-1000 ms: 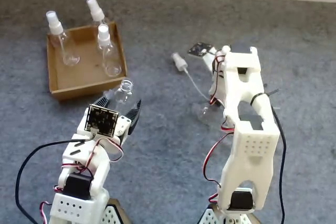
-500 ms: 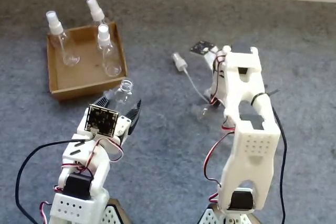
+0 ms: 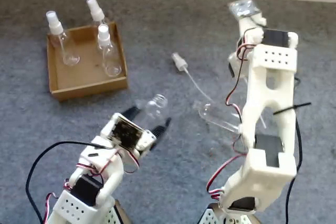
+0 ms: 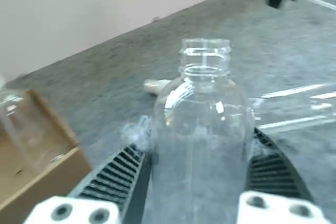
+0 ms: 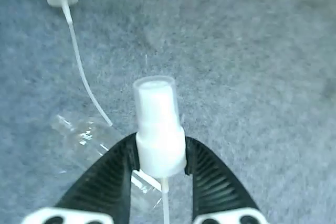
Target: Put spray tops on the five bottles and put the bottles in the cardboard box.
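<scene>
Left wrist view: left jaws grip an uncapped bottle (image 4: pixel 199 129); right jaws pinch a spray top (image 5: pixel 157 124); centre its tube over the neck.

Glossy clear plastic bottle (image 4: pixel 202 129), matt cardboard box (image 3: pixel 89 88), rough carpet (image 3: pixel 173 24).

I'm holding the left arm (image 3: pixel 100 177) low, angled forward and toward the other arm, with the left gripper (image 3: pixel 149 115) pinching an open bottle (image 4: pixel 202 108) between both fingers. The right arm (image 3: pixel 268 103) is sitting extended far forward, wrist pointing down, with the right gripper (image 5: pixel 160 148) clamping a spray top (image 5: pixel 155 108).
</scene>
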`<action>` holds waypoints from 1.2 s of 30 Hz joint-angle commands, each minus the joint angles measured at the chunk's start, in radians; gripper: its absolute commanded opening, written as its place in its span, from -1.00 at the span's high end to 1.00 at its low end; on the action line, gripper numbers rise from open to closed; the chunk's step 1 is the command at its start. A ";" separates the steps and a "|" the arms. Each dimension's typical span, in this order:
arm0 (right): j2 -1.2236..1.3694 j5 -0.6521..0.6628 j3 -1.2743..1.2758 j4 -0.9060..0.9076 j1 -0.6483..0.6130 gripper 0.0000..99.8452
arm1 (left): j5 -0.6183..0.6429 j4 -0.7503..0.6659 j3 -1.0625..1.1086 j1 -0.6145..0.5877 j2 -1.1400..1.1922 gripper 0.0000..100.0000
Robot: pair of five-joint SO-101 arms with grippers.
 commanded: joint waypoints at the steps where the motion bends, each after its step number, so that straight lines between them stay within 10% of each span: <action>1: -0.228 -0.149 -0.061 0.050 -0.035 0.99 | 0.011 -0.006 0.021 0.142 -0.004 0.71; 8: -0.509 -0.362 -0.053 0.084 -0.156 0.99 | 0.009 0.106 0.021 0.246 -0.010 0.71; 24: -0.943 -0.376 0.130 0.113 -0.375 0.99 | 0.011 0.100 0.021 0.249 -0.010 0.71; 36: -1.302 -0.377 0.840 -0.472 -0.507 0.99 | 0.014 0.098 0.019 0.268 -0.010 0.71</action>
